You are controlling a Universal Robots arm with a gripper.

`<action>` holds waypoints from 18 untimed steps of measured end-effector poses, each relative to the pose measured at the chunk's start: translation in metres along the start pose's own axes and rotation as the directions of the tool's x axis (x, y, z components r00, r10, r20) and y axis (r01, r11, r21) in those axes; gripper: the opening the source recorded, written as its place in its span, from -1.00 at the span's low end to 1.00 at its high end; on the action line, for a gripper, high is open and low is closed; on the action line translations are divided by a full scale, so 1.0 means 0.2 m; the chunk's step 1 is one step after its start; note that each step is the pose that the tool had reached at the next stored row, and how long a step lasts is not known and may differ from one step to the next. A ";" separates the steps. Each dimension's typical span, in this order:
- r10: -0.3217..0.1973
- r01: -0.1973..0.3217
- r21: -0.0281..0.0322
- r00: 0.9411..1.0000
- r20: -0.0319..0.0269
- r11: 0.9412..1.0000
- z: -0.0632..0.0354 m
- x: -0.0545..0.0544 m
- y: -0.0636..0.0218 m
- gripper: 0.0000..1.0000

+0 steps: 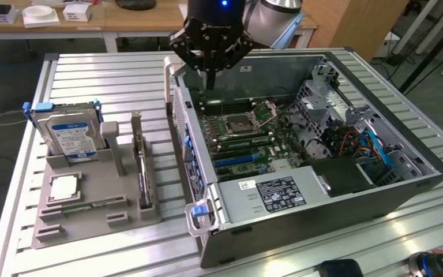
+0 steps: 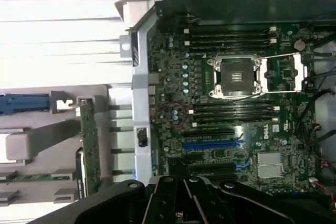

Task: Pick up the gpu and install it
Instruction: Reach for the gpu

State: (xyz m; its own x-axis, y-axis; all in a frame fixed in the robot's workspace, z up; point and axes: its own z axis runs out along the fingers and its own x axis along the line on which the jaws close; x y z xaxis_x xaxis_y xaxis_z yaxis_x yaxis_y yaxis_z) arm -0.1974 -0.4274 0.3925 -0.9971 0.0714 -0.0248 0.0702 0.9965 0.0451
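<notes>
Gripper: you see the gripper (image 1: 208,81) (image 2: 184,203) clenched, its two fingers pressed together. It hangs over the far corner of the open computer case (image 1: 306,231) (image 2: 236,3), the corner on the side of the holder.

Gpu: your gpu (image 1: 142,173) (image 2: 89,148) stands on its long edge in a slot of the grey holder (image 1: 75,228) (image 2: 31,150). It is at the holder's side that faces the case, and well apart from the gripper.

Holder: it lies on the slatted tabletop (image 1: 106,75) (image 2: 58,24), near the tabletop's edge at the exterior view's left, just beside the case.

Other parts in the holder: a hard drive (image 1: 71,135) with a blue and white label stands upright at the far end. A processor (image 1: 64,187) lies flat nearer the front.

Computer case: it lies on its side with the cover off and takes the middle and the exterior view's right of the tabletop.

Motherboard: you look on the motherboard (image 1: 244,150) (image 2: 173,82) in the bottom of the case. Its processor socket (image 1: 241,122) (image 2: 239,75) is open. A blue slot (image 1: 233,158) (image 2: 210,144) lies among the black card slots.
</notes>
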 end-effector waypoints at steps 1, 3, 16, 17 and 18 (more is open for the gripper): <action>0.000 0.000 0.000 1.000 0.000 1.000 0.000 0.01 -0.004 -0.80; 0.000 0.000 0.000 1.000 0.000 1.000 -0.001 0.05 -0.013 -0.80; 0.000 0.000 0.000 1.000 0.000 1.000 -0.002 0.25 -0.077 -0.80; 0.000 0.000 0.000 1.000 0.000 1.000 -0.002 0.26 -0.082 -0.80; 0.000 0.000 0.000 1.000 0.000 1.000 -0.002 0.27 -0.087 -0.80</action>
State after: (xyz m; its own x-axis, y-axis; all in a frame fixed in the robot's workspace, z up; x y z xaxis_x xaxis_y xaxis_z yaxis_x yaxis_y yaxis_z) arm -0.2528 -0.4409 0.3906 -0.9971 0.0714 -0.0249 0.0702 0.9965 0.0451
